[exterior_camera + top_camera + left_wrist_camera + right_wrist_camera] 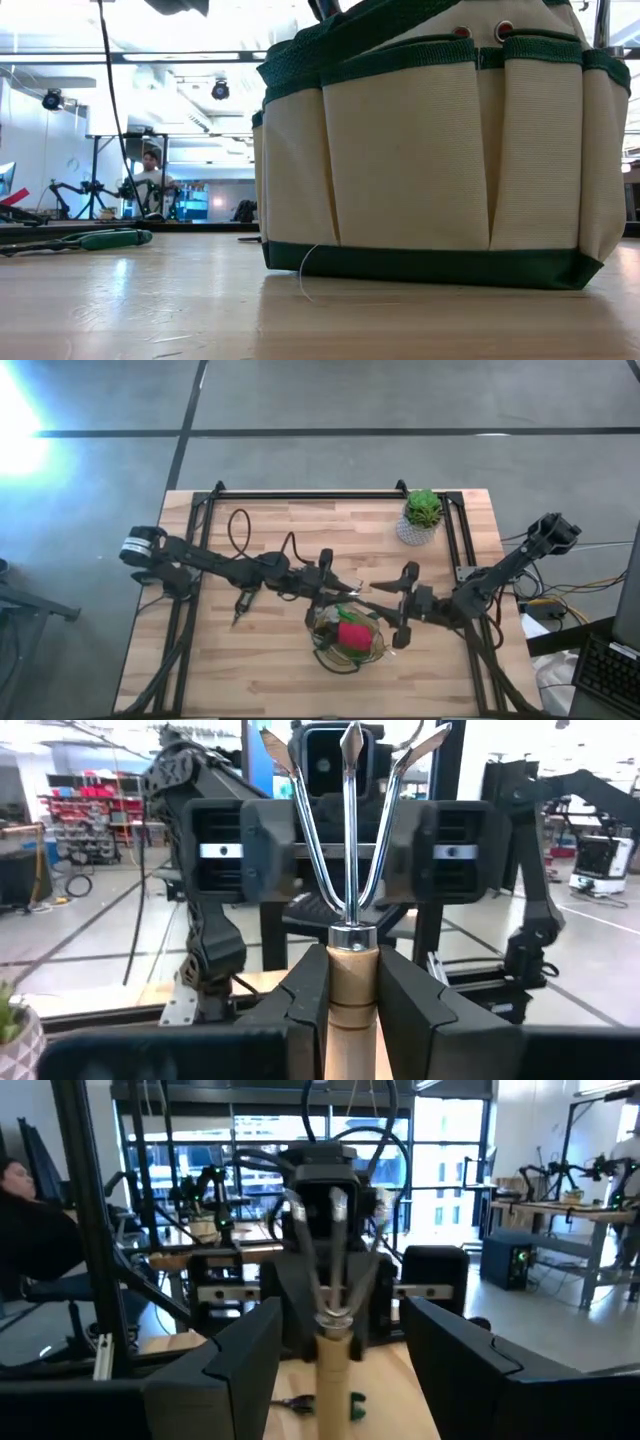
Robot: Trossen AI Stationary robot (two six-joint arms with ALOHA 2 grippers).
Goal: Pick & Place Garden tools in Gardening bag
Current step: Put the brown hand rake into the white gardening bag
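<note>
The left gripper (350,1005) is positioned over the middle of the wooden surface (270,670), directly beside the rim of the gardening bag (347,640). Its fingers (305,1000) are closed on the wooden handle of the three-pronged metal fork (348,850), gripping it just below the metal ferrule, with the chrome prongs projecting out past the fingertips. In the high view the fork (352,590) extends from the left gripper (325,582) toward the right gripper (408,605), which faces it from the opposite side of the bag. The right gripper (340,1365) has its fingers (245,1355) spread wide on either side of the fork (330,1295), with a clear gap between each finger and the handle. The gardening bag stands on the near-centre part of the surface, mouth upward, with a red item (355,635) visible inside. In the low view the bag (430,150) shows cream side pockets with dark green trim. A pair of green-handled pruners (100,240) lies flat on the surface, well apart from the bag. The pruners lie on the surface under the left arm. A potted plant (421,515) stands near the far right edge of the surface.
</note>
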